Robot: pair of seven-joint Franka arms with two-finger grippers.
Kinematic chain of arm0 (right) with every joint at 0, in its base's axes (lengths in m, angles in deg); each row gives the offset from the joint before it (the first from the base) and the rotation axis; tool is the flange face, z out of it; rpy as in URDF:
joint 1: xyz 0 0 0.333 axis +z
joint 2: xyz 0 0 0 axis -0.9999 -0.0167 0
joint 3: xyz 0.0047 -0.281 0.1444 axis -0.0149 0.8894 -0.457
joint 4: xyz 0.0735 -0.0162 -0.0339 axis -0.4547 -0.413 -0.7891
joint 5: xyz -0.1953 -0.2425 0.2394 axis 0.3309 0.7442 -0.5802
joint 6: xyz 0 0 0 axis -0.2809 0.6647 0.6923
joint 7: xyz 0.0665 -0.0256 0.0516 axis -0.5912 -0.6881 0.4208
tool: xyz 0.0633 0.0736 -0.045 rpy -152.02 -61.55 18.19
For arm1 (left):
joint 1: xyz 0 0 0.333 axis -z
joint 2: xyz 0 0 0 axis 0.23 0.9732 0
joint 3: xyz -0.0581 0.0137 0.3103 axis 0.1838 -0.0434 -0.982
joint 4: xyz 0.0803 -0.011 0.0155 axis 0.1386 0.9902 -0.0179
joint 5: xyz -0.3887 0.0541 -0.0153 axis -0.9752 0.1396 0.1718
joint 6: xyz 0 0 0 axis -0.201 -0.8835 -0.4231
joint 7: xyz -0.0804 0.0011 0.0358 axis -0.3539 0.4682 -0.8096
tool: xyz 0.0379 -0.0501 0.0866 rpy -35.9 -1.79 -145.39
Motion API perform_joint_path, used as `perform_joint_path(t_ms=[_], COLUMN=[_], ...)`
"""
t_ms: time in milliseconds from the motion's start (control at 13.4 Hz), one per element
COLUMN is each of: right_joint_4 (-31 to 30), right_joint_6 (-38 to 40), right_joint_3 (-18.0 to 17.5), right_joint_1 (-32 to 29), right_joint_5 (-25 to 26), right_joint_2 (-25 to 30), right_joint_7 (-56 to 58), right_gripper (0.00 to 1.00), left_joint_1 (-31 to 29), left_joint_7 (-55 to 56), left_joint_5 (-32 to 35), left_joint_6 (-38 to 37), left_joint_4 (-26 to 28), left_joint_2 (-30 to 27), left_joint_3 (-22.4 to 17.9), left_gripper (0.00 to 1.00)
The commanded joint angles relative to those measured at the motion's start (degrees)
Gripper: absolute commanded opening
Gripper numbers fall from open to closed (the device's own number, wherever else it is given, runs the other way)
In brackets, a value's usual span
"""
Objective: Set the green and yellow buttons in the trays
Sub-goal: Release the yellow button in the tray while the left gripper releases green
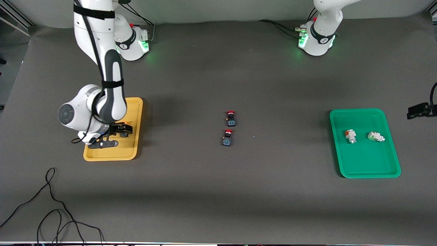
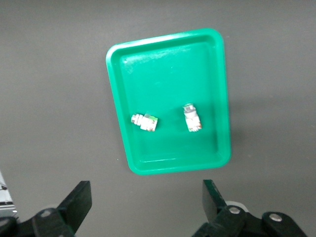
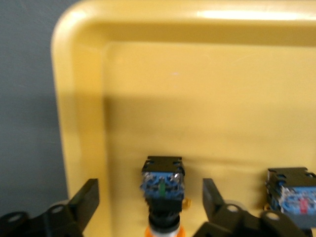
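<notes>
The right tool (image 1: 114, 135) hangs low inside the yellow tray (image 1: 136, 112), its fingers spread and grasping nothing. One yellow button (image 3: 163, 185) lies on the tray floor between those fingers, untouched by either, and a second one (image 3: 291, 197) lies just beside it. Both sit about midway along the tray, probably so that they land well inside the rim rather than on it.

The left tool (image 2: 143, 207) is released and empty, held high over the counter beside the green tray (image 2: 118, 59); that arm is moving. In that tray two green buttons (image 2: 144, 121) (image 2: 192, 118) lie on their sides, near each other but apart, clear of the walls.

By the look of it all four task buttons are in their trays, so only the right arm's retreat is left. The way straight up is free. The tray wall toward 3 o'clock in the front view is close to the tool.

Two red buttons (image 1: 230, 118) lie mid-counter, one at 12 o'clock from the other (image 1: 227, 137), well apart from both trays. A cable (image 1: 51, 212) loops near the front edge.
</notes>
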Motion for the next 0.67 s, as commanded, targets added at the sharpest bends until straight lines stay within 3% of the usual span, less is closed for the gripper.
perform_joint_path(t_ms=[0, 299, 448, 597], right_joint_4=[2.2, 11.2, 20.0, 28.1], right_joint_6=[8.3, 23.9, 34.3, 41.5], right_joint_3=[10.4, 30.0, 35.2, 36.7], right_joint_1=[6.6, 19.9, 20.5, 19.6], right_joint_5=[0.8, 6.7, 9.6, 13.6], right_joint_2=[4.7, 4.7, 4.5, 4.6], right_joint_7=[-2.8, -9.3, -11.4, -12.8], right_gripper=[1.00, 1.00, 1.00, 1.00], left_joint_1=[0.2, 0.2, 2.5, 11.9], left_joint_7=[-0.9, -0.1, 0.5, 3.9], left_joint_5=[-2.3, -2.7, -2.9, -3.0], left_joint_6=[-3.2, -3.4, -3.0, -3.7], left_joint_4=[1.1, 1.1, 1.0, 0.3], left_joint_2=[-5.6, -7.5, -7.7, -8.0], left_joint_3=[2.7, 7.6, 7.9, 1.6], left_gripper=[1.00, 1.00, 1.00, 1.00])
